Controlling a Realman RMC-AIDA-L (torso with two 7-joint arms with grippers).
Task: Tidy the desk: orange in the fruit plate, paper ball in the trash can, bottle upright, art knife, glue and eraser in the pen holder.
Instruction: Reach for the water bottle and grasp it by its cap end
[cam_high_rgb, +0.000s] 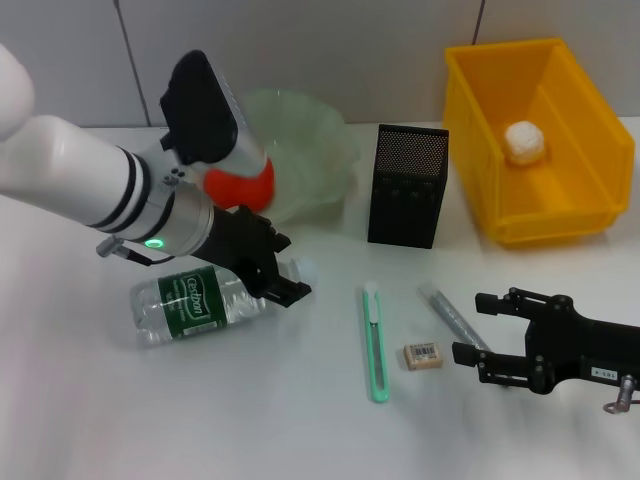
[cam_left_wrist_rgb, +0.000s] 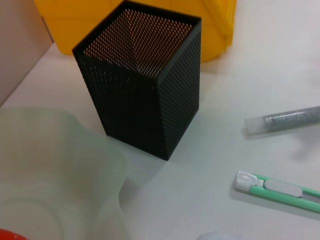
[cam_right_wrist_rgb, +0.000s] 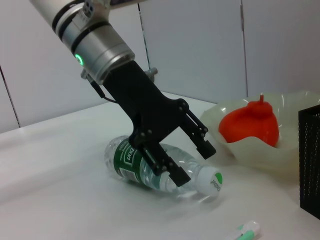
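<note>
The bin (cam_high_rgb: 590, 190) at the far right has the paper ball (cam_high_rgb: 525, 142) lying in it, near its back wall. The plate (cam_high_rgb: 320, 150), a pale green wavy dish at the far middle, holds the orange (cam_high_rgb: 245, 185), which looks more red than orange and sits partly behind the left arm. Between plate and bin stands the holder (cam_high_rgb: 408, 185), a black mesh box; from the left wrist view I can see down into it and nothing shows inside.

The bottle (cam_high_rgb: 190, 300) lies on its side on the table (cam_high_rgb: 300, 420) in front of the plate, cap toward the middle. The left gripper (cam_high_rgb: 278, 280) is down over its neck end, fingers spread on either side of the clear body just behind the cap, not closed on it as far as I can see.

Nearer me, the knife (cam_high_rgb: 375, 343) lies flat, with the eraser (cam_high_rgb: 423, 355) just beside it and the glue (cam_high_rgb: 452, 318) lying aslant past that. The right gripper (cam_high_rgb: 478, 328) rests low at the right, fingers wide apart and holding nothing, their tips close to the glue.
</note>
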